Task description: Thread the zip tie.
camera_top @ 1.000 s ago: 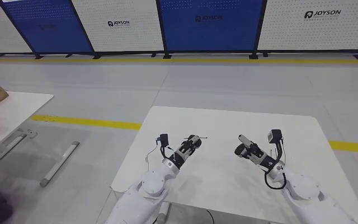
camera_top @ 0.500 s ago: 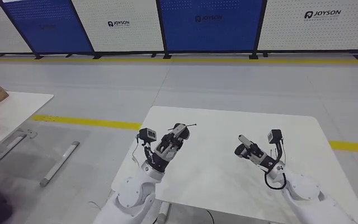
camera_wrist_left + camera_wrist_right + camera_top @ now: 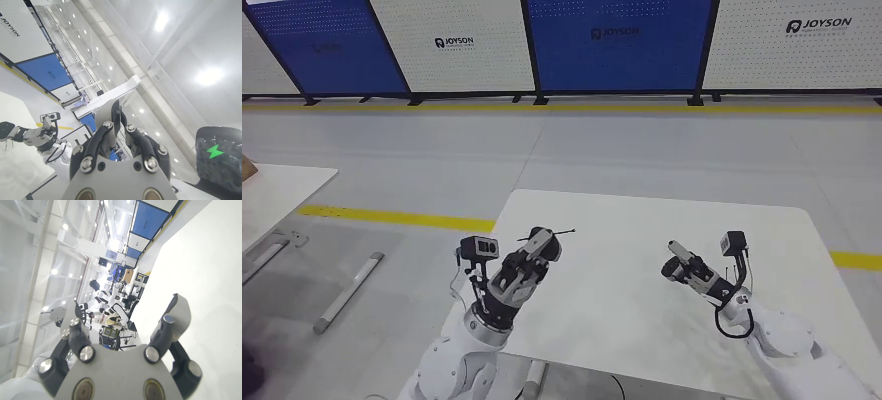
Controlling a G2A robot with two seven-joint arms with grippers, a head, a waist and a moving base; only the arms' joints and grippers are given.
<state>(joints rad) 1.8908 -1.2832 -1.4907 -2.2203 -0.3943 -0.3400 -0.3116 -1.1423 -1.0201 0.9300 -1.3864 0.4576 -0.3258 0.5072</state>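
A thin black zip tie (image 3: 561, 234) pokes out of my left gripper (image 3: 541, 242), which is raised over the left edge of the white table (image 3: 642, 300). In the left wrist view that gripper (image 3: 116, 111) points up at the ceiling, its fingers pressed together on the tie. From the right wrist view the same tie (image 3: 44, 312) juts from the far left gripper. My right gripper (image 3: 675, 257) hovers over the table's right half, well apart from the left one. Its fingers (image 3: 178, 306) are spread wide with nothing between them, and the gripper (image 3: 128, 309) faces the left arm.
The table's bare top lies between the two arms. Another white table (image 3: 272, 195) stands at the far left, and a grey bar (image 3: 347, 292) lies on the floor beside it. Blue and white panels (image 3: 617, 45) close off the back.
My left arm has swung to the left and turned its wrist, carrying the zip tie from near the table's middle to its left edge. The right arm has kept still.
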